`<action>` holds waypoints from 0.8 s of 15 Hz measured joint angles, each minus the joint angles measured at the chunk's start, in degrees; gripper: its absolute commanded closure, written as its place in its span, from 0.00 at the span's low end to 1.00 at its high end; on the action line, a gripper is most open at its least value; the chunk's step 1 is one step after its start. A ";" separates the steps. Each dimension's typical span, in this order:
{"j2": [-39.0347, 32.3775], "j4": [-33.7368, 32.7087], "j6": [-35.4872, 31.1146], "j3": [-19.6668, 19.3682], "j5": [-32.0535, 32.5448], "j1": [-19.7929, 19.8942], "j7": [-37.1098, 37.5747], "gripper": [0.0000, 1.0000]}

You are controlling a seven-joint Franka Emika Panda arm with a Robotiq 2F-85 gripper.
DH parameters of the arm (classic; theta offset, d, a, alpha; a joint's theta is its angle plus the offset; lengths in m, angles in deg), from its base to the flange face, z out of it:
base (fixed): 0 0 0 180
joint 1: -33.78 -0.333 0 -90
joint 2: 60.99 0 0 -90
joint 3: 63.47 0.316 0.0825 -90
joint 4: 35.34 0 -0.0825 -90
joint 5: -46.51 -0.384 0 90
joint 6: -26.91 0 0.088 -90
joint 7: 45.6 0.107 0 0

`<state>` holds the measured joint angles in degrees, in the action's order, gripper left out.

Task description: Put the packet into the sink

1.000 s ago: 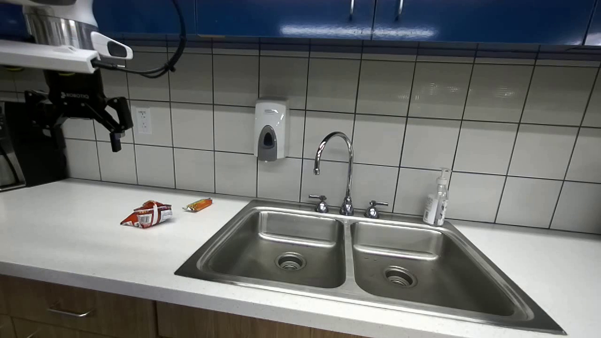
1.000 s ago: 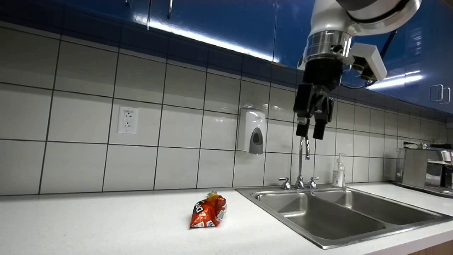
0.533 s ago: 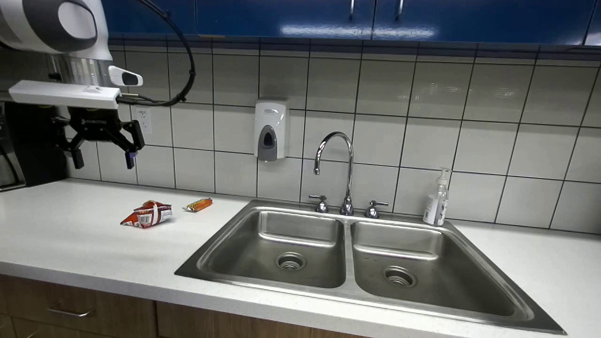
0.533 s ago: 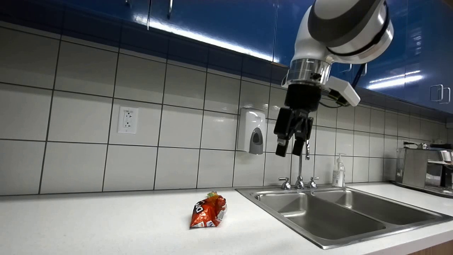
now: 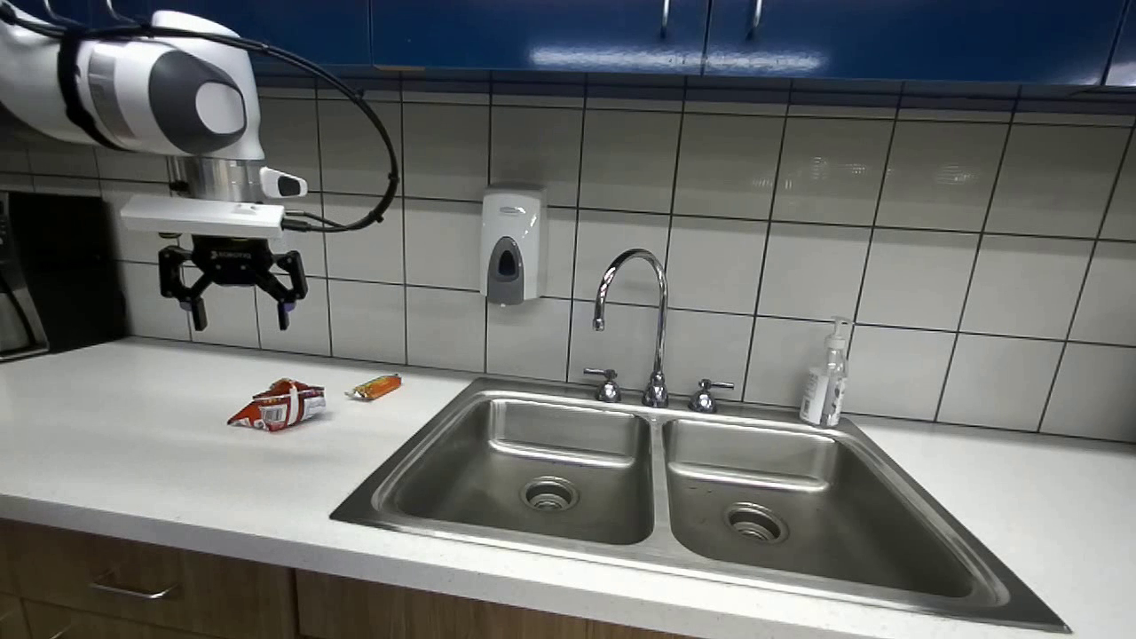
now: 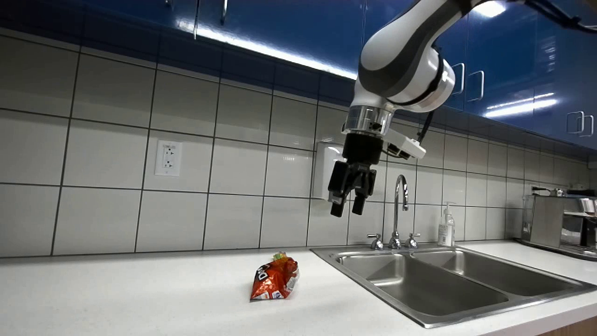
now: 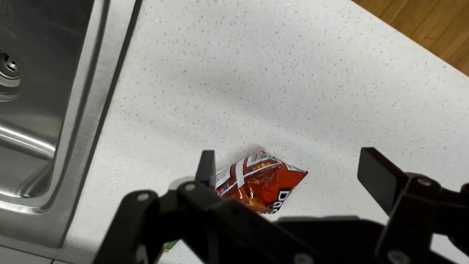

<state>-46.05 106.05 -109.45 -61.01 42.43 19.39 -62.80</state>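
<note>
The red-and-white packet lies on the white counter left of the sink in an exterior view (image 5: 280,406). It also shows in an exterior view (image 6: 275,280) and in the wrist view (image 7: 253,183), where the left finger hides part of it. The steel double-basin sink shows its left basin in an exterior view (image 5: 461,479), and part of it is at the left of the wrist view (image 7: 40,95). My gripper (image 5: 241,321) is open and empty, well above the counter. In the wrist view the packet appears between the fingers, closer to the left finger (image 7: 207,165).
A small orange stick-like item (image 5: 376,386) lies between packet and sink, near the tiled wall. A curved chrome faucet (image 5: 661,319) rises behind the sink. A soap dispenser (image 5: 513,248) hangs on the wall. A pump bottle (image 5: 825,382) stands at the sink's back right corner.
The arm and open gripper have moved down; they shift right in one exterior view and left in another, closer to the packet. The packet and the orange item have not moved.
</note>
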 measured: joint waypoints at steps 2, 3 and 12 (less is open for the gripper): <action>-4.54 -4.12 0.59 0.03 -0.38 0.00 -0.03 0.00; -6.72 -6.19 1.33 0.06 -0.38 0.03 -0.03 0.00; -21.89 -22.72 10.32 1.63 -0.10 1.30 -0.03 0.00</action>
<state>-67.94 83.33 -99.13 -59.38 42.34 20.69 -62.83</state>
